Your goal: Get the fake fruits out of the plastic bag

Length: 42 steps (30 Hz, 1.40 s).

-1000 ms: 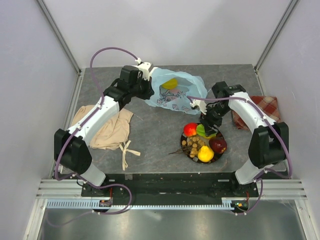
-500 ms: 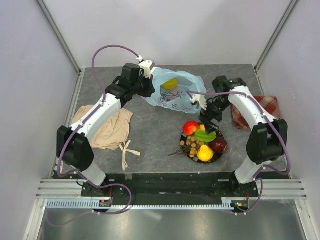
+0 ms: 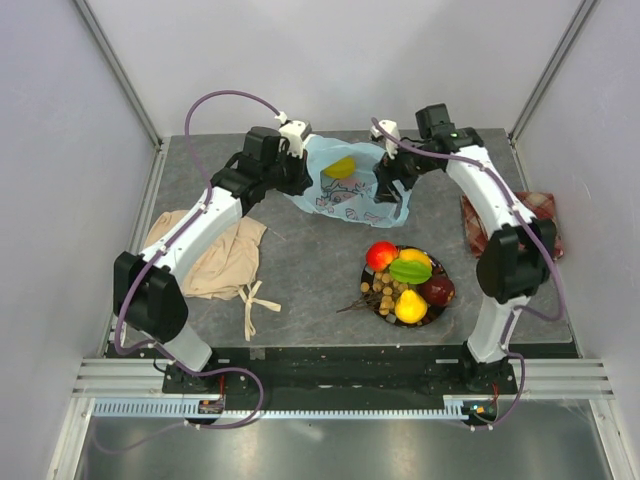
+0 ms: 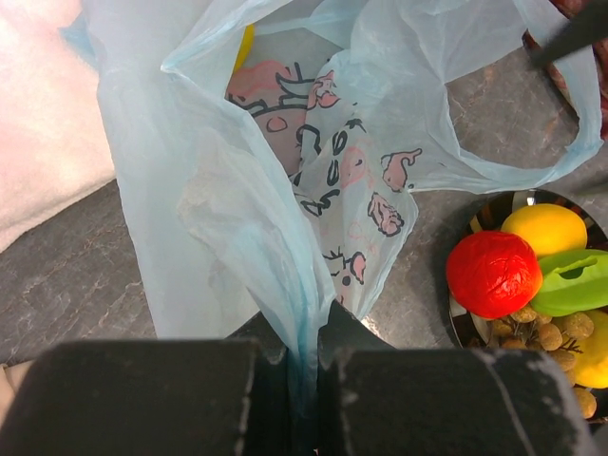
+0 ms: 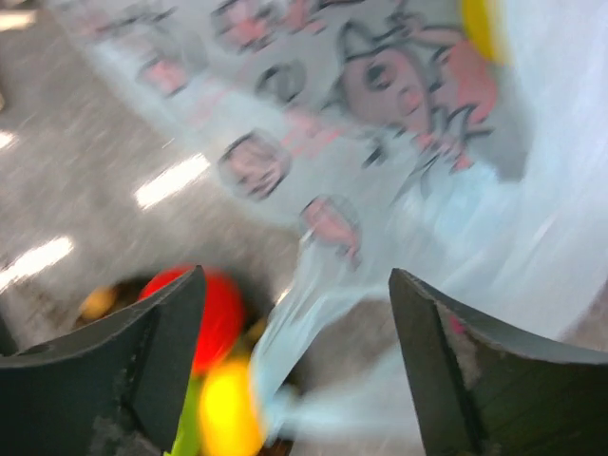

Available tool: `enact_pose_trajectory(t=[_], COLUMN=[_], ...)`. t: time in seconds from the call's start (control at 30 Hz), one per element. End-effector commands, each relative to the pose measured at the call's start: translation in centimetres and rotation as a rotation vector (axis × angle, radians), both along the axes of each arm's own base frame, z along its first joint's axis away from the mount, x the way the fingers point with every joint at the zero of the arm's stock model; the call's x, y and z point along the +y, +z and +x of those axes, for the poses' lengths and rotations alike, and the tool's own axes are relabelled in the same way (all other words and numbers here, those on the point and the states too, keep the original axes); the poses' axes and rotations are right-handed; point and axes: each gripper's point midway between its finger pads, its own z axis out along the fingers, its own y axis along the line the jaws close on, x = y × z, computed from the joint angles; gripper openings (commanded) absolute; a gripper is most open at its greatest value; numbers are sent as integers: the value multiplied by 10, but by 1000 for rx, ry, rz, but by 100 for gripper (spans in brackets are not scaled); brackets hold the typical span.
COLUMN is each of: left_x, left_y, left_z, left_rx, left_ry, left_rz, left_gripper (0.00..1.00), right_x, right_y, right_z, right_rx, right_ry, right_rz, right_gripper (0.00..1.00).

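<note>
Item: plastic bag (image 3: 350, 195), thin, translucent light blue with pink-and-dark print, lying at the far middle of the table (image 3: 300, 270). We recorded the left gripper (image 4: 304, 375) as fully closed, with a gathered fold of the bag's left edge pinched between its jaws. We recorded the right gripper (image 5: 294, 285) as spread wide and empty at the bag's right side. Its wrist view was blurred, so we could not tell whether it touched the film. Left inside: one yellow fake fruit (image 3: 342, 167), seen through the film toward the bag's far side, to the left of the right gripper and slightly beyond it. The bag's long axis ran left to right, from the pinch to a loose handle loop (image 4: 518, 182) near the right gripper, and we judged the mouth to lie between those ends. Both grippers were near the fruit, but only the right was free, so we judged the reach to be its job. Out of the bag: red apple (image 4: 494, 274), lemon (image 4: 543, 228), green piece (image 4: 575, 280), berry cluster (image 4: 532, 328), pear (image 3: 410, 308) and dark-red piece (image 3: 436, 290), heaped on a dark plate (image 4: 458, 328) on the near side of the bag.
</note>
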Motion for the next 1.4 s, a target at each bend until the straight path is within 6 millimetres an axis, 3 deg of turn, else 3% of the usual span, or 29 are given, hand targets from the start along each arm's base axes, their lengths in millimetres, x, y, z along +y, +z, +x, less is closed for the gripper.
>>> enact_pose_trajectory(t=[0.0,0.07,0.1,0.13,0.2,0.23,0.27,0.37,0.5,0.57,0.6,0.67,0.7,0.73,0.8,0.83,0.87,0.93,1.07,1.2,1.3,1.33,1.37], left_x=[-1,0,-1,-1,2,3,4,6,5,5,3,3,3,3,3,4,4,8,13,15,14,14,13], left_y=[27,29,29,29,26,22,21,18,8,6,8,6,7,7,8,8,9,11,11,6,1,1,0], left_z=[4,3,2,0,-1,-2,-3,-3,1,3,4,3,4,4,2,3,2,1,1,0,0,1,1], left_rx=[-70,-67,-63,-61,-56,-52,-54,-56,-42,-36,-41,-35,-35,-35,-34,-38,-41,-50,-61,-49,-37,-36,-35], left_ry=[-14,-13,-17,-20,-11,-7,-3,3,3,5,0,-2,-2,-2,-5,-4,-6,-3,8,12,8,13,10], left_rz=[-18,-19,-20,-20,-15,-13,-12,-5,12,15,9,12,11,11,14,17,19,32,52,56,55,52,49], left_gripper=[2,2,2,2,2,2,2,2,2,2,2,2,2,1,2,2,2,2,2,2,2,2,2], right_x=[42,57,54,59,54,53,55,67,89,95,103,111,120,124,131,131,133,128,121,115,100,96,92], right_y=[-9,-22,-24,-46,-58,-79,-84,-86,-80,-91,-82,-96,-91,-108,-110,-134,-128,-152,-169,-170,-171,-165,-175], right_z=[79,99,113,121,139,145,151,167,186,193,198,201,204,206,213,215,221,226,226,217,213,211,202], right_rx=[-180,-229,-260,-235,-242,-222,-226,-245,-345,-343,-354,-339,-360,-350,-370,-350,-368,-358,-349,-331,-327,-335,-306], right_ry=[-88,-97,-146,-157,-218,-235,-249,-257,-253,-274,-290,-280,-272,-266,-268,-267,-275,-298,-310,-306,-326,-327,-309], right_rz=[72,68,30,3,-36,-59,-51,-5,10,9,32,31,41,22,13,-15,-19,-65,-114,-139,-210,-228,-261], right_gripper=[83,82,82,81,78,78,78,79,91,96,98,98,98,98,98,98,98,98,98,98,98,95,85])
